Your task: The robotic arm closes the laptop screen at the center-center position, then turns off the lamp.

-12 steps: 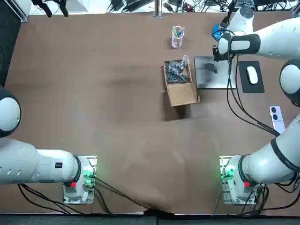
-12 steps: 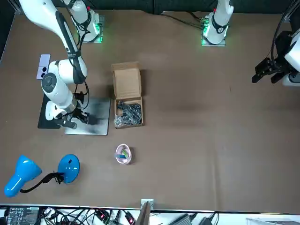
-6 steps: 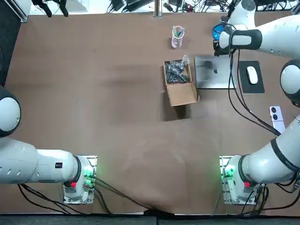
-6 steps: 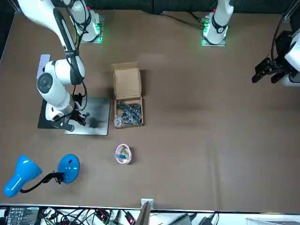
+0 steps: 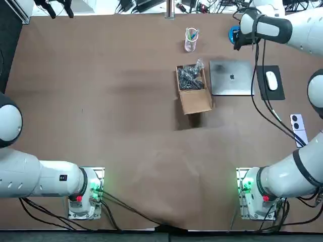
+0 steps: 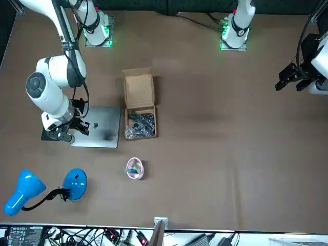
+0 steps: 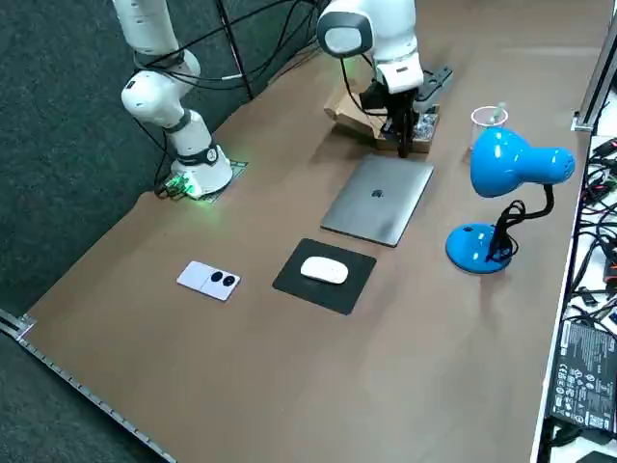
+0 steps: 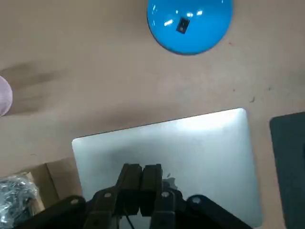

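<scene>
Though still over closed laptop, gripper — fingers together — nearer lamp.

Apple logo on laptop lid

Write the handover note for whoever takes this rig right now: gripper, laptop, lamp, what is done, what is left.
Right gripper: shut, holding nothing, above the closed lid near its far edge.
Laptop: lid down flat, lying between the cardboard box and the mouse pad.
Lamp: blue, stands just beyond the far edge of the lid. A small dark button sits on top of its round base. The gripper is apart from it.
Done: screen closed.
Left: press the button on the base. I cannot tell whether the bulb is lit.
</scene>
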Robot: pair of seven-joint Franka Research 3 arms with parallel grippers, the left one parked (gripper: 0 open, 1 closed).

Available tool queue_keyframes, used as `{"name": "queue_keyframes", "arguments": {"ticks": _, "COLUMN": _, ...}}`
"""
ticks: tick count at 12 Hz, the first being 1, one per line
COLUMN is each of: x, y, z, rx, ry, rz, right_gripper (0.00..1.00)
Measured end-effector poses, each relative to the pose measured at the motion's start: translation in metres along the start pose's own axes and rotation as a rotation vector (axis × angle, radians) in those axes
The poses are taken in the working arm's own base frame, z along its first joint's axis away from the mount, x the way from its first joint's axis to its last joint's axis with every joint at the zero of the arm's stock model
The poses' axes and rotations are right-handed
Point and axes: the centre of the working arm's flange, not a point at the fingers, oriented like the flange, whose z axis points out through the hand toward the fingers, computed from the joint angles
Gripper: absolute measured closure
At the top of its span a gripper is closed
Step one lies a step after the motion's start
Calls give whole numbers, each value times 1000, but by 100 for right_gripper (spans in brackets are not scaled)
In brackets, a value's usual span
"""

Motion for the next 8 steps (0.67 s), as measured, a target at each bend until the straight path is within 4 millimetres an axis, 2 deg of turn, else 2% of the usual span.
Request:
{"name": "queue_keyframes", "arguments": {"ticks": 4, "x": 14, "y": -5, "z": -31, "rx": -35, "ry": 36, "rz": -40, "right_gripper": 96}}
{"name": "queue_keyframes", "arguments": {"ticks": 8, "x": 19, "y": -11, "z": -42, "rx": -51, "ry": 55, "rz": -62, "right_gripper": 96}}
